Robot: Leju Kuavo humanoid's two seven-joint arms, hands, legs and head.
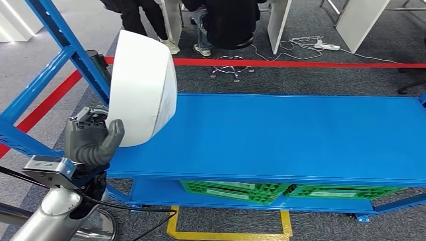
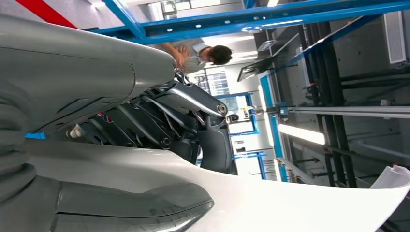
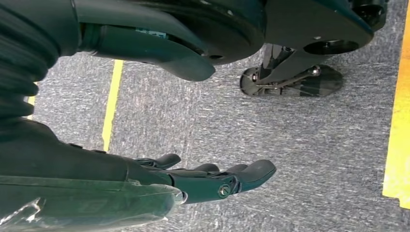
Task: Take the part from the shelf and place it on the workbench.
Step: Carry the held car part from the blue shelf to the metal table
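Observation:
The part [image 1: 140, 88] is a large white curved shell. My left hand [image 1: 90, 138] grips its lower edge, thumb on the near face, and holds it upright above the left end of the blue workbench top [image 1: 281, 135]. In the left wrist view the white part [image 2: 270, 203] runs between my thumb and the darker fingers [image 2: 193, 121]. My right hand [image 3: 212, 179] hangs by my side over grey carpet, fingers extended and holding nothing.
A blue shelf frame [image 1: 55, 55] slants up at the left. Green crates [image 1: 236, 191] sit on the lower shelf under the top. A red barrier belt runs behind the bench; people [image 1: 226, 25] are beyond it. Yellow tape [image 1: 226, 233] marks the floor in front.

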